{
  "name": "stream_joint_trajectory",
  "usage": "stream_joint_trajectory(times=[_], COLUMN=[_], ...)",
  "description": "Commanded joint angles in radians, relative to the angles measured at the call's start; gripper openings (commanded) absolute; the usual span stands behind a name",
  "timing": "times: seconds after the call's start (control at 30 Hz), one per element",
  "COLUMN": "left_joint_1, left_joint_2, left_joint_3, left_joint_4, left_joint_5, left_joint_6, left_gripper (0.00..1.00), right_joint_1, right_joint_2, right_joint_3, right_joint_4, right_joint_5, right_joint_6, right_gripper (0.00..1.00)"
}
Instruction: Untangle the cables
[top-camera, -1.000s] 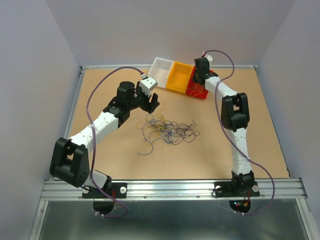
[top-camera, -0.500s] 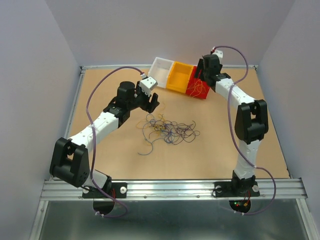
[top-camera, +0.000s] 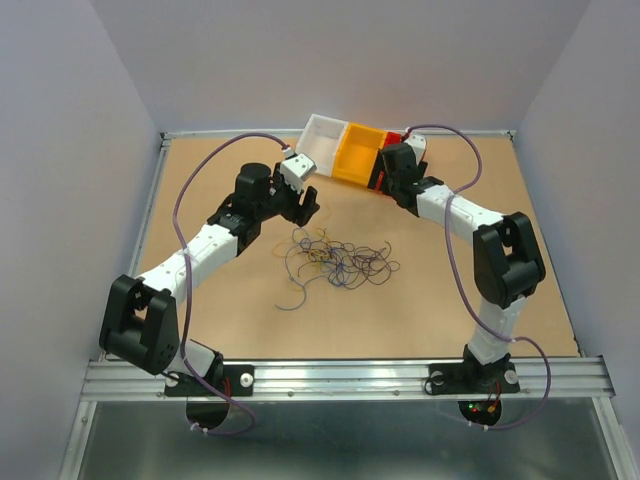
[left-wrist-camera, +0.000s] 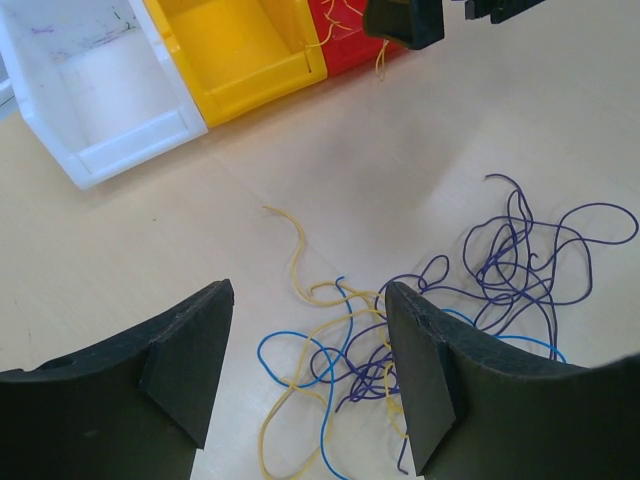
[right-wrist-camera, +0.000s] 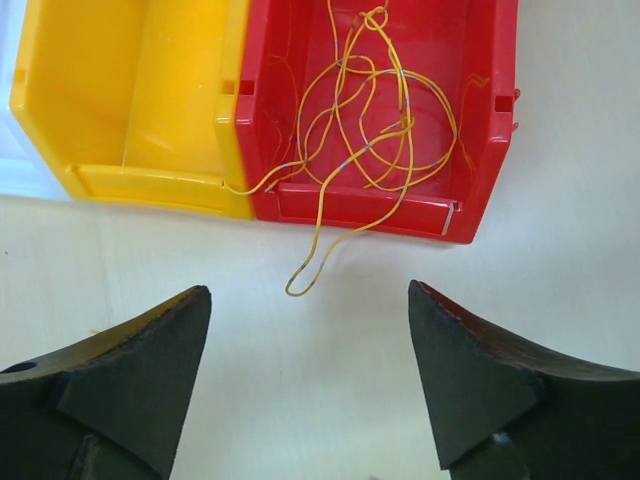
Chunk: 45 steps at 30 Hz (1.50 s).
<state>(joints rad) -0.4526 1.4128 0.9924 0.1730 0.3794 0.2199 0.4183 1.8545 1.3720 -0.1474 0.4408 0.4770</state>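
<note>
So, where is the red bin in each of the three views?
Top external: red bin at far centre, mostly behind the right arm.
Left wrist: red bin at top edge, right of centre.
Right wrist: red bin at upper right, yellow wires inside.
Landmark: yellow bin adjoining its left side in all views.

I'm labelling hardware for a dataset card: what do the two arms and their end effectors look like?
The left arm and right arm both have white links between chunky black joint housings, and a thin lilac cable loops along each. The left end effector and right end effector each carry two matte black, wedge-shaped fingers.
</note>
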Motion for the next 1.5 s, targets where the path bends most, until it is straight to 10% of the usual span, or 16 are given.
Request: stream_joint_trajectory(times=[0.0, 0.33, 0.5, 1.47], left_joint_1=[-0.005, -0.006, -0.005, -0.011], left_joint_2=[-0.021, -0.023, -0.02, -0.005], left_joint_3=[0.028, 0.028, 0.029, 0.032], left_joint_4=[0.025, 0.025, 0.025, 0.02], left_joint_5=[-0.005, -0.005, -0.002, -0.017], left_joint_6=[0.01, 0.013, 0.015, 0.022], left_gripper=[0.74, 0.74, 0.74, 0.74], right_joint_1=[-0.006, -0.006, -0.007, -0.174], right_joint_2=[0.029, 0.129, 0.14, 0.52], right_joint_3=[-0.007, 0.091, 0.122, 0.542], right_joint_4=[0.101, 0.109, 0.109, 0.031], right_joint_5=[0.038, 0.053, 0.053, -0.172], right_joint_6=[0.044, 0.035, 0.019, 0.014], right_gripper=[0.81, 0.49, 0.01, 0.01])
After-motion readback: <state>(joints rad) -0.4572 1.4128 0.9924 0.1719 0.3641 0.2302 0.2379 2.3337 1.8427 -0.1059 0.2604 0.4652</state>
